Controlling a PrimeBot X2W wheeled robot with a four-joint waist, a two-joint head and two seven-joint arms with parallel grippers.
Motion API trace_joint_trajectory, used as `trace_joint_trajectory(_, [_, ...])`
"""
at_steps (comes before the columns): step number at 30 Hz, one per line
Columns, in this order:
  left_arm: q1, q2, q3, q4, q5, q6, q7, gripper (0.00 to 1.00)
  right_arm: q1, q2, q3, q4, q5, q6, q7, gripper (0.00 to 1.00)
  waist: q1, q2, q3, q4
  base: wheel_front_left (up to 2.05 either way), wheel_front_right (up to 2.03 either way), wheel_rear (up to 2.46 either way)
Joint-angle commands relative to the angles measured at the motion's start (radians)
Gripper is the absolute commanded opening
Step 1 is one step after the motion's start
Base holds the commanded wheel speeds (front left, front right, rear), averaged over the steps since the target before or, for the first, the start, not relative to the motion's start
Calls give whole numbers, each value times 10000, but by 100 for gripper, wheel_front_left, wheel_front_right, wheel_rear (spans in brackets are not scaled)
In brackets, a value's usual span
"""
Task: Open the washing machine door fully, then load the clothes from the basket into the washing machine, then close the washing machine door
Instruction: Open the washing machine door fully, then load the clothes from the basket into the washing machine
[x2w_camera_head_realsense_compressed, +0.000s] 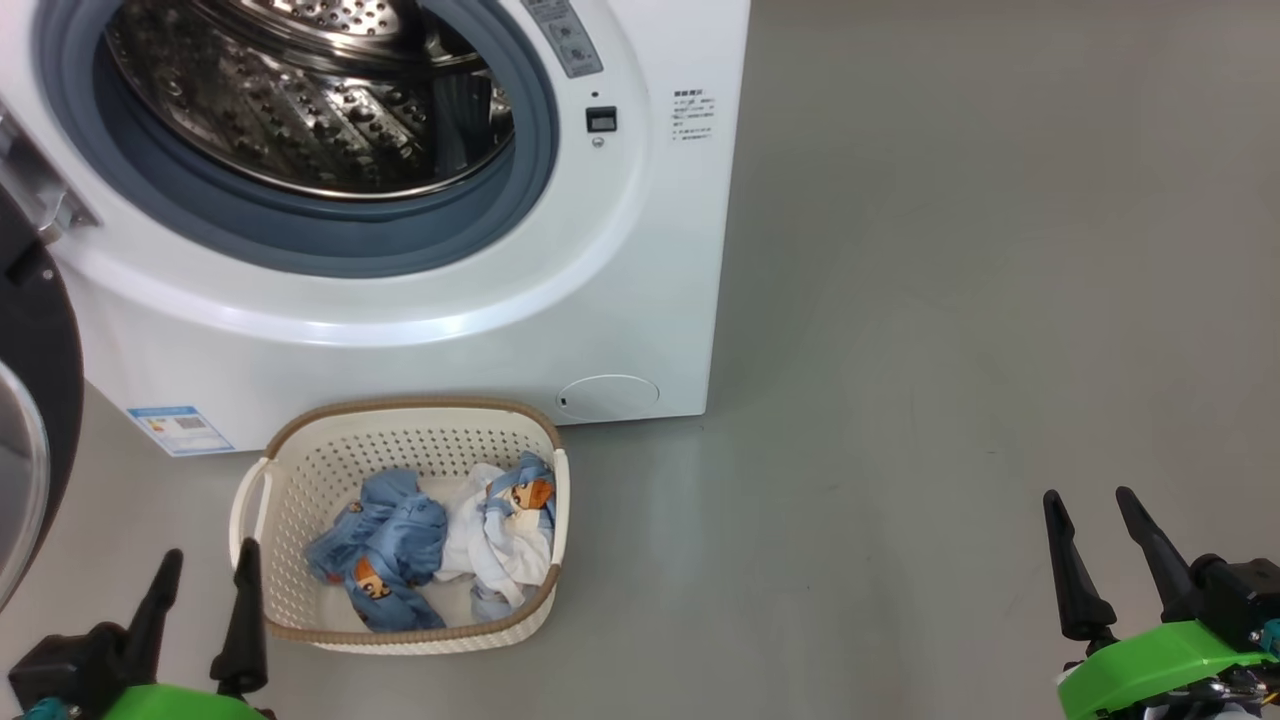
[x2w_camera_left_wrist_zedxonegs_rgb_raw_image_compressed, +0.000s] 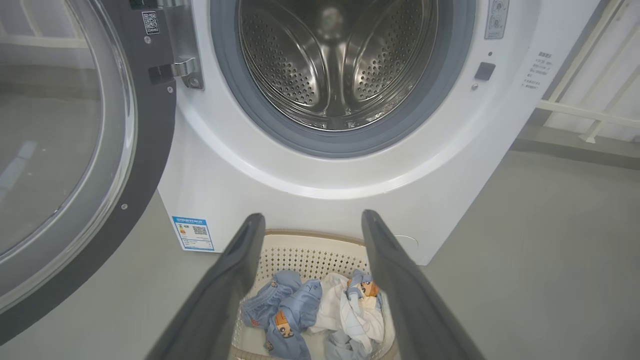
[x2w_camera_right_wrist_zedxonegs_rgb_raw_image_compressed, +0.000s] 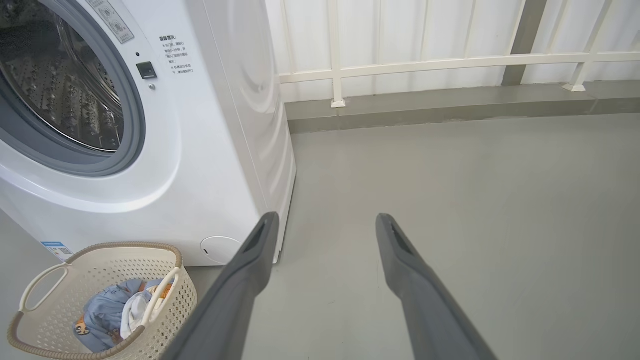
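— While the left claw (x2w_camera_head_realsense_compressed: 210, 552) hangs at the lower left with its fingers apart and nothing between them, how far along are we?
— Step one looks done. The door (x2w_camera_head_realsense_compressed: 40, 350) stands swung out at the left edge of the frame. The drum (x2w_camera_head_realsense_compressed: 300, 110) in the washer (x2w_camera_head_realsense_compressed: 420, 330) is bare steel, as far in as I can see.
— And the right claw (x2w_camera_head_realsense_compressed: 1088, 495)?
— Lower right, fingers apart too and empty, over bare floor (x2w_camera_head_realsense_compressed: 950, 300), well apart from everything.
— The clothes (x2w_camera_head_realsense_compressed: 400, 540)?
— All in the basket (x2w_camera_head_realsense_compressed: 400, 405), lower centre, just right of the left claw. Blue pieces and a white one are heaped together. So loading and closing are both left.
— Room to move?
— Plenty on the right of the frame. The left is the tight side. The basket's near handle sits just beside the left fingers, its far rim lies close to the washer front, and the door hangs on that claw's outer side. I'd judge a lift from basket to drum must clear the rim, then the grey gasket (x2w_camera_head_realsense_compressed: 330, 250).
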Motion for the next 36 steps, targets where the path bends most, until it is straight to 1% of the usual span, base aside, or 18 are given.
trace_joint_trajectory(1, [-120, 252, 303, -258, -82, -15, -63, 100, 8, -108, 208, -278, 41, 16, -122, 100, 0, 0, -20, -49, 0, 0, 0])
trace_joint_trajectory(12, [-57, 391, 8, -335, -142, -15, -63, 100, 83, -67, 207, -261, 22, 16, -122, 100, 0, 0, -86, -194, 0, 0, 0])
trace_joint_trajectory(28, [-34, 495, -152, -344, -181, -15, -63, 100, 131, -63, 242, -306, 14, 16, -122, 100, 0, 0, -120, -177, 0, -1, 1])
trace_joint_trajectory(36, [-118, 622, -271, -411, -307, -15, -63, 100, 55, -18, 230, -327, 9, 16, -122, 100, 0, 0, 22, -174, 46, -95, 49])
